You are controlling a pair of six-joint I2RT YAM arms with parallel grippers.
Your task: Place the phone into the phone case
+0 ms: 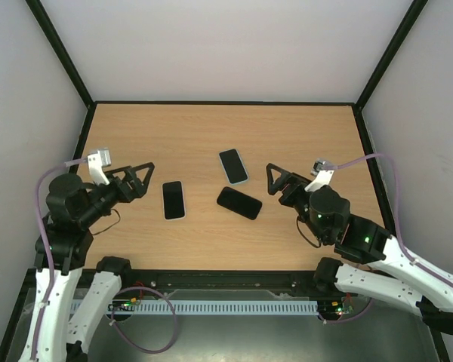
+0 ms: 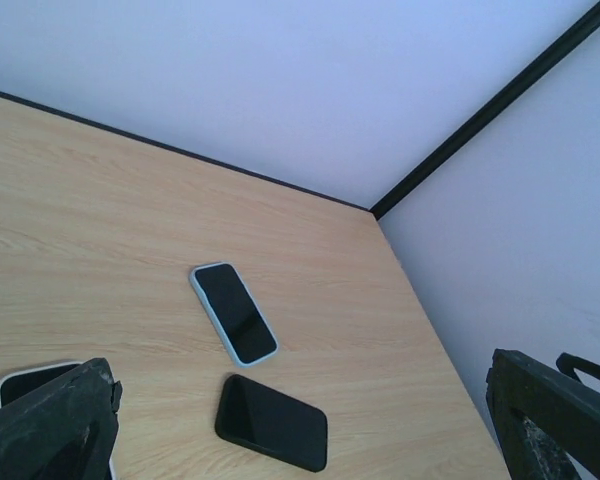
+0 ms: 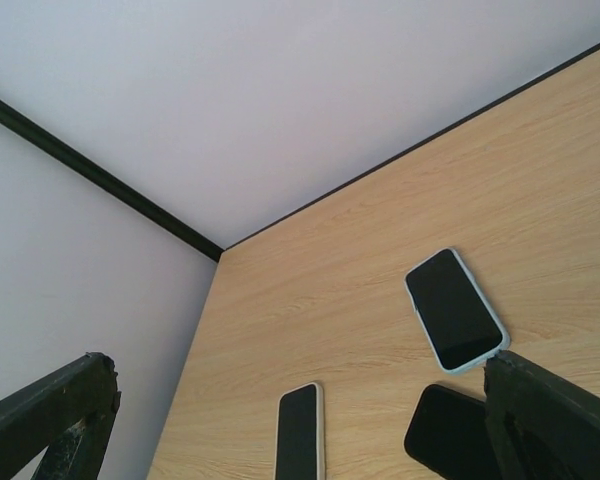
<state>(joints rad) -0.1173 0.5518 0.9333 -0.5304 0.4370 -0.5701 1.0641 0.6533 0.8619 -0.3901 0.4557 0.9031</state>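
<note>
Three flat phone-like slabs lie face up on the wooden table. One has a pale rim, one a light blue rim, one is all black; I cannot tell phone from case. My left gripper is open and empty, just left of the pale-rimmed slab. My right gripper is open and empty, right of the black slab. The left wrist view shows the blue-rimmed, black and, partly behind a finger, pale-rimmed slab. The right wrist view shows all three.
White walls with black frame posts close in the table on the left, back and right. A black rail runs along the near edge between the arm bases.
</note>
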